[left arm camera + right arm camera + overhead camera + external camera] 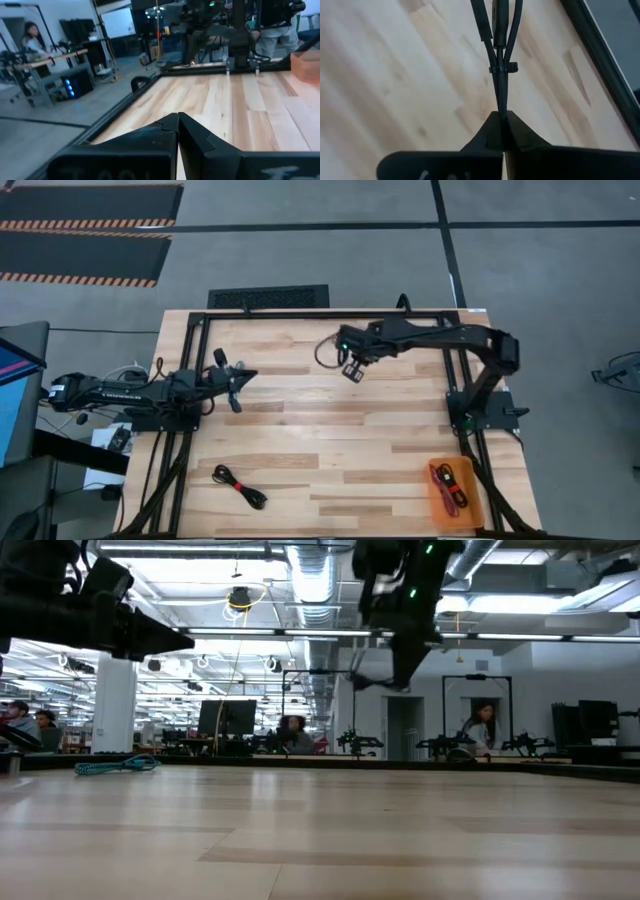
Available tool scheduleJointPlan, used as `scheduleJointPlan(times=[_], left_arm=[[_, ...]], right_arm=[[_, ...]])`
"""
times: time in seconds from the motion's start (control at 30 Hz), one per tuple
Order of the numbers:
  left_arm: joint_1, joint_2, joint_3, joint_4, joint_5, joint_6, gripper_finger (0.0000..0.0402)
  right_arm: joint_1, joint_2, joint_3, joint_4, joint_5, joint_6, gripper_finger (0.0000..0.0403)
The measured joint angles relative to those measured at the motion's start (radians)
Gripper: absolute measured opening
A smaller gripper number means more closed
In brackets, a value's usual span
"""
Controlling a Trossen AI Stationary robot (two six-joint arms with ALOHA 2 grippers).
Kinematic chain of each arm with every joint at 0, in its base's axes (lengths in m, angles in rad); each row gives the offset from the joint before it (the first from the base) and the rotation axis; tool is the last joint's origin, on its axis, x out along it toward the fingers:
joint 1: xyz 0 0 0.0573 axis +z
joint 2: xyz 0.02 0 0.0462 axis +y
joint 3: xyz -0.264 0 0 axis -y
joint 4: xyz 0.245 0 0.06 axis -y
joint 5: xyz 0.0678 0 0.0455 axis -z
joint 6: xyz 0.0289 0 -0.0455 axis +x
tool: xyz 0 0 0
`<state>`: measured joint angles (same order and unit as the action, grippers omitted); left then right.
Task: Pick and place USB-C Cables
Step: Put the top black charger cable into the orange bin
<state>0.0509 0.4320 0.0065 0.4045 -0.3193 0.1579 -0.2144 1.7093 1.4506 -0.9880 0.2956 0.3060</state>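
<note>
High view: right gripper (352, 370) hangs over the far middle of the table (330, 440), pinching a black cable (327, 352) whose loop sticks out just left of the wrist, so it looks mid-carry, probably headed for the orange bin (455, 492) at the near right corner, which already has red and black cables in it. Another black-and-red cable (238, 485) lies on the table near left, well apart from both arms, likely next to be picked. Left gripper (234, 383) is parked over the left side of the table, holding nothing, out of the way. Low view: the right gripper (400, 660) is up off the wood with the thin cable loop (365, 680) dangling beside it, clear of the surface, good height for a carry. A teal cable (117, 766) lies far left on the table. People sit at desks in the room behind. Left wrist view: left fingers (167, 131) pressed together tip to tip, nothing between them, pointing across the table at the right arm's base. Right wrist view: right fingers (492, 131) clamped tight on the cable (499, 55), gripped near its tie wrap (502, 67) where the strands bunch, so the coil stays together and should not slip.
</note>
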Motion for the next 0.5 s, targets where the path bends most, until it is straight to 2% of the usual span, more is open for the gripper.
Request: scheduleJointPlan(times=[0.27, 0.5], left_arm=[[0.000, 0.000, 0.000, 0.066, 0.000, 0.068, 0.0000], [0.000, 0.000, 0.000, 0.102, -0.001, 0.119, 0.0000]], right_arm=[[0.165, -0.088, 0.001, -0.227, 0.118, 0.209, 0.0004], [0.304, -0.123, 0.000, -0.436, 0.145, 0.448, 0.0005]])
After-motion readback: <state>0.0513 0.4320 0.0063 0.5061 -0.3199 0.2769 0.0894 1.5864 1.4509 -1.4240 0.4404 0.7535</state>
